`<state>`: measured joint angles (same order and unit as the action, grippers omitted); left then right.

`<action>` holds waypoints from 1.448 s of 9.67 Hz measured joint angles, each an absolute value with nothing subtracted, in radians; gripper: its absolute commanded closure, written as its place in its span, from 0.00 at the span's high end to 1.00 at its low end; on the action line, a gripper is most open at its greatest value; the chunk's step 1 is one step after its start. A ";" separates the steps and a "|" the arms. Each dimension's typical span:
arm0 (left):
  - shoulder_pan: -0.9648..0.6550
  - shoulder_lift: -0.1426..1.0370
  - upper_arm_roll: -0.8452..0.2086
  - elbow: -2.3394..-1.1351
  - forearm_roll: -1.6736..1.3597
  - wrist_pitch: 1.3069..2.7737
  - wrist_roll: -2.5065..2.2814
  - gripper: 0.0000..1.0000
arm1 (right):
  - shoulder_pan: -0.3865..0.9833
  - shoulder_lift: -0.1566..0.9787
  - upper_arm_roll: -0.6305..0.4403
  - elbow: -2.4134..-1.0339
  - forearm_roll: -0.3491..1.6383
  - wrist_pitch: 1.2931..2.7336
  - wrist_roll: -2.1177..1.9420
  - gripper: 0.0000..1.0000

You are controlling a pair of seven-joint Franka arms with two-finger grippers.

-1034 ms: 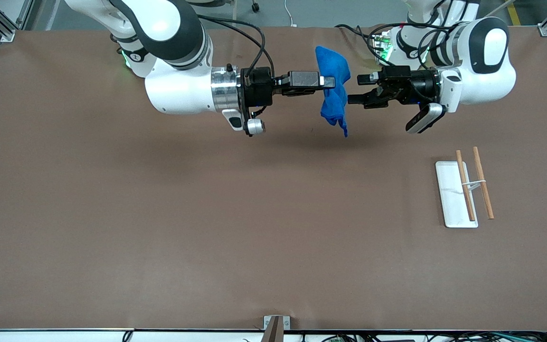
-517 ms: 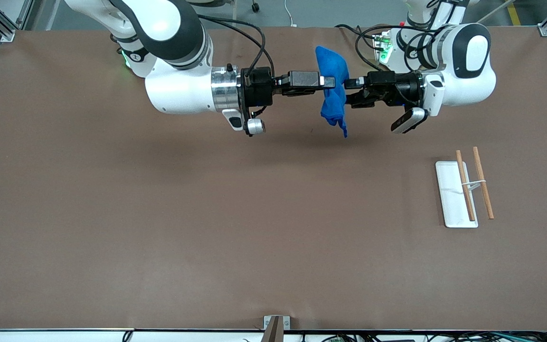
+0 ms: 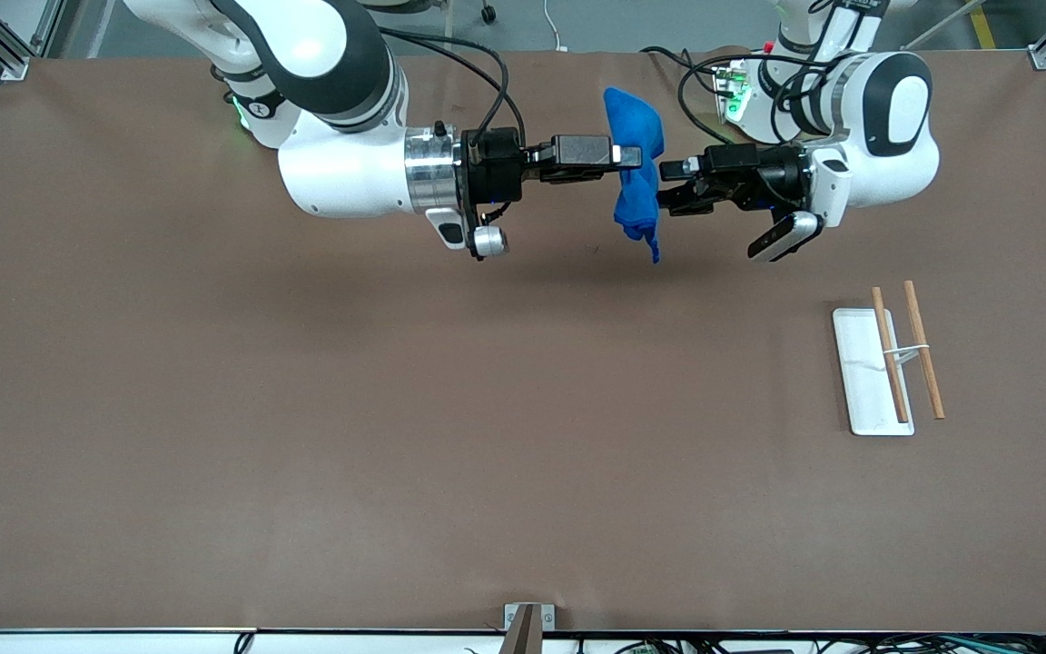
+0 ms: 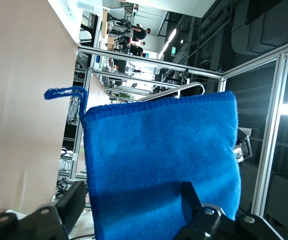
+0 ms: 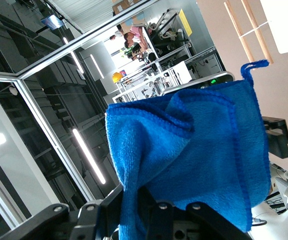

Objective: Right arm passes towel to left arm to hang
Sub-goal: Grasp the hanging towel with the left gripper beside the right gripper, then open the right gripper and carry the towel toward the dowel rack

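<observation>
Towel (image 3: 636, 177) hangs in the air over the brown bench (image 3: 396, 409), pinched near its upper part by the right pincer (image 3: 629, 158), whose fingers are clamped together on the blue cloth. The rest of the cloth droops below that grip, with its small corner loop (image 4: 64, 92) dangling free at the lower edge. The left pincer (image 3: 671, 184) faces the right one from the towel's other face, its two black fingers (image 4: 191, 202) spread apart with the cloth between them; they reach to the fabric but have not closed on it. In the left wrist view the towel fills the space ahead of the open fingers. Well away from both pincers, toward the left arm's end of the bench, lies a white board (image 3: 861, 381) with two wooden rods (image 3: 889, 354) along its side.
</observation>
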<state>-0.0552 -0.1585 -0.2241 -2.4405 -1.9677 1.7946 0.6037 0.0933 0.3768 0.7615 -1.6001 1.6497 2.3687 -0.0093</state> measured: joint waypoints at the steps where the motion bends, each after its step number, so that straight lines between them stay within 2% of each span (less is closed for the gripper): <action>1: -0.056 -0.156 -0.233 -2.441 -1.998 1.805 0.610 0.41 | 0.094 0.377 0.762 -1.600 1.650 2.369 -0.009 0.00; 2: -0.056 -0.156 -0.236 -2.440 -2.026 1.807 0.614 0.17 | 0.095 0.377 0.761 -1.600 1.650 2.369 -0.010 0.00; 3: -0.056 -0.156 -0.237 -2.440 -2.042 1.808 0.618 0.00 | 0.095 0.377 0.762 -1.600 1.650 2.378 -0.010 0.00; 10: -0.053 -0.162 -0.231 -2.430 -2.046 1.836 0.619 0.00 | 0.100 0.377 0.762 -1.599 1.650 2.404 -0.010 0.02; 12: -0.053 -0.163 -0.228 -2.413 -1.999 1.861 0.616 0.00 | 0.095 0.377 0.759 -1.601 1.643 2.412 -0.011 1.00; 14: -0.051 -0.163 -0.222 -2.387 -1.915 1.899 0.582 0.00 | 0.055 0.377 0.752 -1.623 1.510 2.400 -0.007 1.00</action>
<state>-0.0511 -0.1627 -0.2220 -2.3875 -1.9148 1.8987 0.5815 0.0546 0.3766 0.7523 -1.6229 1.5096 2.4003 -0.0074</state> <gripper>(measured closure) 0.974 0.542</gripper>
